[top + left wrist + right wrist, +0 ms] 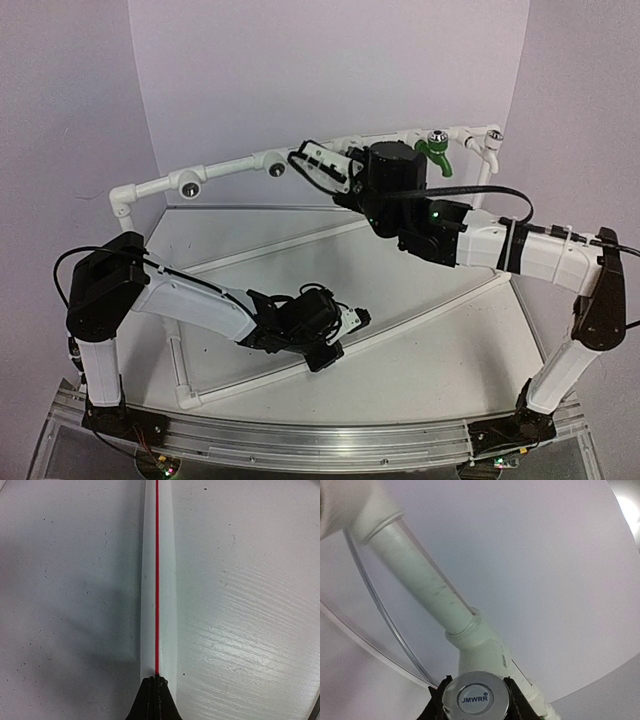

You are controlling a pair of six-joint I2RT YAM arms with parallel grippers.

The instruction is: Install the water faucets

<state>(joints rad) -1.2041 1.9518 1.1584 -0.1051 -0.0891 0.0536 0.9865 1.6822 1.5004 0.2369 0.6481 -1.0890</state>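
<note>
My right gripper (345, 172) is up at the white pipe frame (230, 168). It is shut on the silver faucet (476, 697), gripping both sides of its round chrome cap marked JMWRR. The faucet sits right at a tee fitting (481, 646) of the frame; its spout is hidden. A green faucet (435, 155) and a white faucet (492, 143) stand on the frame's right end. My left gripper (326, 354) is low over the table, shut and empty. Its fingertips (156, 681) are pressed together over a white pipe with a red line (158, 580).
Two open chrome-rimmed sockets (188, 187) (275, 168) show on the left part of the frame. White pipes lie on the table as a low rail (420, 315) crossing diagonally. A black cable (480, 190) loops off the right arm. The purple backdrop stands close behind.
</note>
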